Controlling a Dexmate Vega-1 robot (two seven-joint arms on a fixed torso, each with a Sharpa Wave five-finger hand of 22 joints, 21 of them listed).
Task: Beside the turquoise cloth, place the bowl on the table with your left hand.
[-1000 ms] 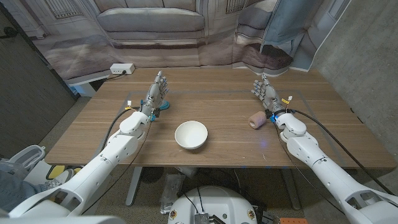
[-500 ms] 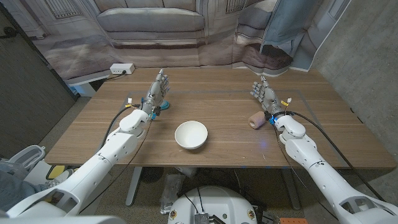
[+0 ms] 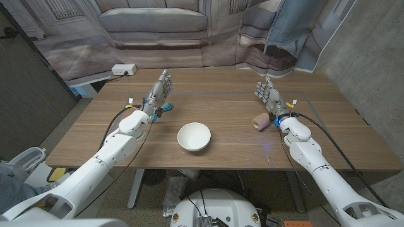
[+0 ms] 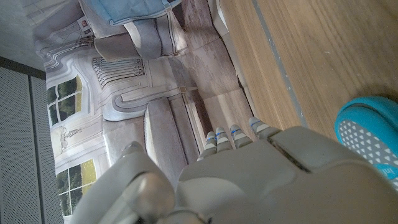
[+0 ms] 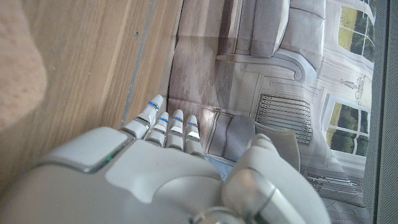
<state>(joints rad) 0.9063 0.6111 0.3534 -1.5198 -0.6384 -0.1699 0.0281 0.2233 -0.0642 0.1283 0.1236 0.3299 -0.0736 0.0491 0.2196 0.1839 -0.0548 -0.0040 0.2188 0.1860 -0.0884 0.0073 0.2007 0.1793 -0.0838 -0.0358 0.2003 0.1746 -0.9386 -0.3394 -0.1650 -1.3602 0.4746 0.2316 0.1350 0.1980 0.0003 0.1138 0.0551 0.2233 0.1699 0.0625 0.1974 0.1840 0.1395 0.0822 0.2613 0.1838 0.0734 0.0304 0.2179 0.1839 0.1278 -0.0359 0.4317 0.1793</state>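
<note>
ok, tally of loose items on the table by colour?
White: 1, the bowl
Turquoise: 1, the cloth, mostly hidden behind the left hand
Pinkish-tan: 1, a rolled item beside the right hand
Total: 3

We see the bowl [image 3: 194,137] on the table [image 3: 221,94] near its front edge, between both arms. The cloth [image 3: 165,111] lies behind-left of it, beside the left hand [image 3: 160,93]. A rolled object [image 3: 261,121] lies right of the bowl, just beside the right hand [image 3: 269,96].
</note>
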